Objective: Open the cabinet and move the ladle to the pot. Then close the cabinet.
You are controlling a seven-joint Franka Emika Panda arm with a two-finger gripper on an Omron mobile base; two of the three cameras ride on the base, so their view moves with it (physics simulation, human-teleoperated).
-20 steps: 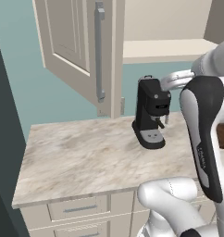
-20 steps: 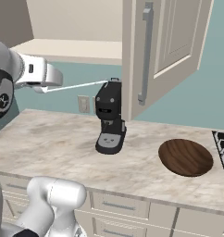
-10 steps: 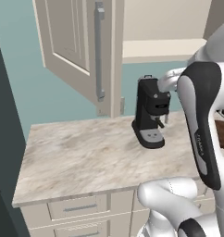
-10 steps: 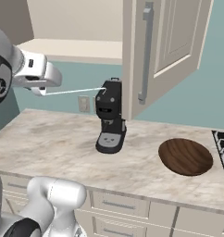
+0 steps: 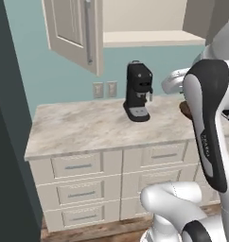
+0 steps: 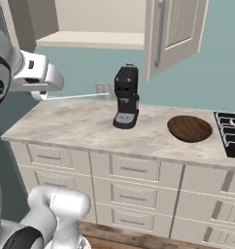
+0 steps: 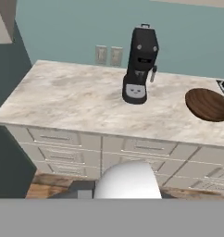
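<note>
Up top in the left base view, the cabinet [image 5: 71, 35] has its doors swung wide, bar handle [image 5: 89, 33] facing out and shelf [image 5: 149, 38] exposed, so the open step looks done. White arm [image 5: 208, 123] reaches across at right, level with the black coffee machine [image 5: 137, 92] on the marble counter [image 5: 74, 130]. Wall outlets [image 5: 104, 89] sit behind it, drawers [image 5: 78, 165] below. Right base view: gripper [image 6: 41, 93] hangs left of the coffee machine, above the counter, jaws together. A thin pale rod runs from it toward the machine; I read that as the ladle [image 6: 80, 96] clamped by one end, carried level for transfer. Its far end lies close to the coffee machine, so that's the obstacle on any swing right. Brown round dish [image 6: 190, 128] and stove grate [image 6: 228, 131] sit further right. I can't locate the pot, but it's probably off that way. The open right door overhangs that path. Hand view: camera looks down at counter, coffee machine centre, dish at right edge. Fingertips can't be made out.
</note>
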